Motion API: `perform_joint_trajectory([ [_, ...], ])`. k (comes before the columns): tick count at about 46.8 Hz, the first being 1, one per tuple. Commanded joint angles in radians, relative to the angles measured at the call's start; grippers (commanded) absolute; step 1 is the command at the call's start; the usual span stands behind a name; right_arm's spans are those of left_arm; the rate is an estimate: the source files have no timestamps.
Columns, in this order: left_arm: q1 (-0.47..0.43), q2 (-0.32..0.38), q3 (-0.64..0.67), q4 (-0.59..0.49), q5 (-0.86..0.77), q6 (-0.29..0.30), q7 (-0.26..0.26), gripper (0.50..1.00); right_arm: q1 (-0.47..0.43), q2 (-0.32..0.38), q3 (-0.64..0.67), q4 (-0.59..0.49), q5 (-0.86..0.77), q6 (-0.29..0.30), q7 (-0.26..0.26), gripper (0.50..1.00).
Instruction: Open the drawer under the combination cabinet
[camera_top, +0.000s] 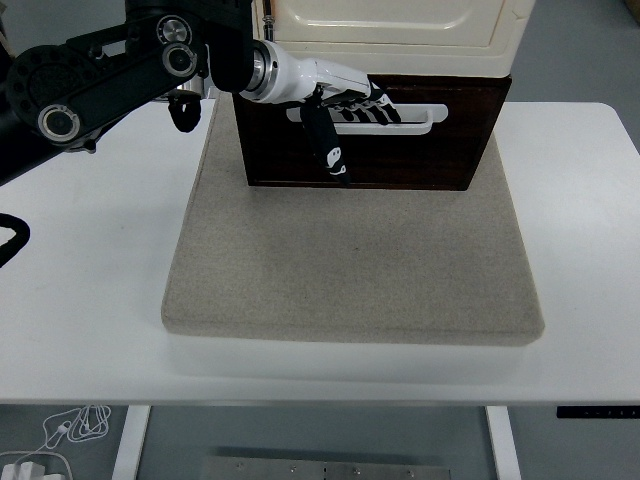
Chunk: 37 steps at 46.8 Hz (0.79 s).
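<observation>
The combination cabinet has a cream upper body (400, 25) and a dark brown drawer (455, 155) under it, standing at the back of a grey mat (350, 265). A white bar handle (422, 119) runs across the drawer front. My left hand (362, 101) reaches in from the upper left, and its fingers (382, 106) curl over the left half of the handle. The black thumb (326, 148) hangs down in front of the drawer face. The drawer front looks almost flush with the cabinet. My right arm is out of view.
The mat lies on a white table (80, 300). My left forearm (110, 75) crosses the table's back left corner. A white cable (60, 440) lies on the floor below the near left edge.
</observation>
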Motion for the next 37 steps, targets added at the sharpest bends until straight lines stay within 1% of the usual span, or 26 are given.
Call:
perform_joint_trajectory([
  [1,0.0,0.0,-0.001,-0.003,-0.004,-0.002,0.0,0.979,0.0,0.0,0.0,0.0,0.0,0.0,0.0,0.928],
  [6,0.0,0.003,-0.001,-0.005,-0.007,-0.006,0.0,0.979,0.0,0.0,0.0,0.0,0.0,0.0,0.0,0.928],
  [21,-0.002,0.011,-0.011,-0.011,-0.011,-0.045,0.0,0.979,0.0,0.0,0.0,0.0,0.0,0.0,0.0,0.928],
  [31,0.0,0.017,-0.013,-0.029,-0.024,-0.053,0.0,0.981,0.0,0.0,0.0,0.0,0.0,0.0,0.0,0.928],
  [37,0.0,0.02,-0.014,-0.032,-0.027,-0.067,0.0,0.981,0.0,0.0,0.0,0.0,0.0,0.0,0.0,0.928],
])
